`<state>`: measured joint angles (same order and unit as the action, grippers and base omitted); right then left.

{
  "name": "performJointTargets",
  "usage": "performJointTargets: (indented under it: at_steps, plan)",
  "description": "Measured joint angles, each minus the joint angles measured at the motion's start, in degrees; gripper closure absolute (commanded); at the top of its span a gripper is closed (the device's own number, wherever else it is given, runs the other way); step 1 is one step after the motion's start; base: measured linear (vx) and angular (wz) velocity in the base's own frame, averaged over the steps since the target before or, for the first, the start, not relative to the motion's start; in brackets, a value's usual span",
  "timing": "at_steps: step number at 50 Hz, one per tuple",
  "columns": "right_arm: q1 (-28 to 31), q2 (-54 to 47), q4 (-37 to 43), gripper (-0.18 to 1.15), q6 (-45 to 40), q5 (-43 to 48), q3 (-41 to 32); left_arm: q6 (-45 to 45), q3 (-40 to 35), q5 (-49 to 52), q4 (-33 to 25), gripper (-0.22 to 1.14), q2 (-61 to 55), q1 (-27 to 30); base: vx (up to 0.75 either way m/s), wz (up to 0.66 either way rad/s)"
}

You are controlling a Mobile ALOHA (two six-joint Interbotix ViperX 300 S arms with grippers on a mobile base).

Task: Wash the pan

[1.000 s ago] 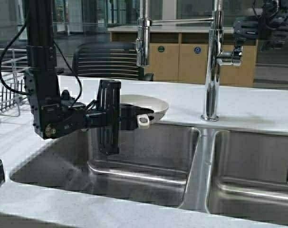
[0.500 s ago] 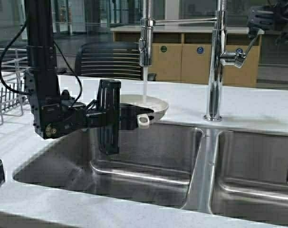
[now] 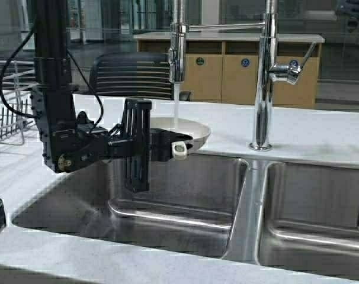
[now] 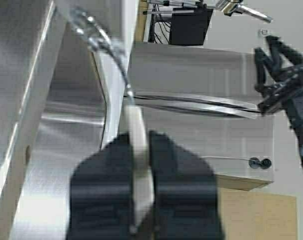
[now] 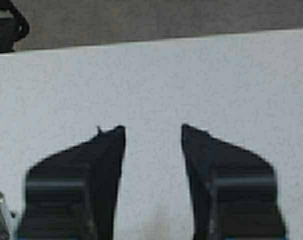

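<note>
The off-white pan (image 3: 182, 130) is held level over the far edge of the left sink basin (image 3: 179, 195). My left gripper (image 3: 167, 145) is shut on its short handle, whose white tip (image 3: 179, 149) sticks out. In the left wrist view the handle (image 4: 136, 125) sits between my closed fingers (image 4: 140, 139). Water (image 3: 176, 106) runs from the spray head (image 3: 178, 56) into the pan. The faucet lever (image 3: 293, 70) is raised. My right gripper (image 5: 152, 131) is open and empty above white countertop; it shows at the high view's top right corner (image 3: 352, 8).
A wire dish rack (image 3: 5, 112) stands on the counter at the left. The chrome faucet column (image 3: 263, 77) rises behind the sink divider (image 3: 247, 201). The right basin (image 3: 321, 207) lies beside it. A dark chair (image 3: 132, 74) is behind the counter.
One second ago my right gripper was at the faucet lever and no water ran. The lever went up, water started, and the right gripper has drawn away up and to the right.
</note>
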<state>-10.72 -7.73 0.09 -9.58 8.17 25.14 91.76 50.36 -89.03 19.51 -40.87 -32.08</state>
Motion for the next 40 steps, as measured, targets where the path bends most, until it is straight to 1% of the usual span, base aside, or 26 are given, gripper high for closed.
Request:
performJointTargets:
  at_steps: [2,4,6,8,13,19,23,33,40]
  plan:
    - [0.44,-1.05,0.00,0.83,-0.53,-0.88,0.00,0.00,0.00,0.00,0.09,0.89,0.00,0.00,0.00,0.00]
    - [0.97,-2.02,0.00,0.96,-0.88,-1.67,0.00,0.00,0.09,0.00,0.09,0.89,0.09,0.00,0.00,0.00]
    - [1.85,-2.90,0.00,1.01,-1.14,-2.29,-0.09,0.00,0.18,0.00,0.09,0.89,0.09,-0.09,0.00,0.00]
    - [2.37,-3.60,0.18,1.00,-1.23,-2.55,-0.35,0.00,0.35,0.00,0.26,0.89,0.00,0.00,0.00,0.00]
    - [5.10,-5.01,0.09,0.90,-1.05,-2.81,-1.67,0.00,0.44,0.09,0.26,0.89,0.00,-0.09,0.00,0.00]
    - [9.23,-6.42,0.00,0.91,-0.88,-3.60,-4.48,0.00,0.53,0.00,0.26,0.89,0.09,-0.09,0.00,0.00]
    - [10.90,-7.03,-0.09,0.92,-0.88,-4.57,-6.33,0.00,0.44,0.00,0.09,0.89,0.09,0.00,0.00,0.00]
    - [13.45,-8.09,-0.44,0.92,-0.53,-8.61,-11.25,0.00,0.35,0.00,0.26,0.89,0.00,-0.09,0.00,0.00]
    - [13.80,-8.09,-0.44,0.92,-0.53,-11.07,-13.54,0.00,0.35,0.09,0.26,0.89,0.00,0.00,0.00,0.00]
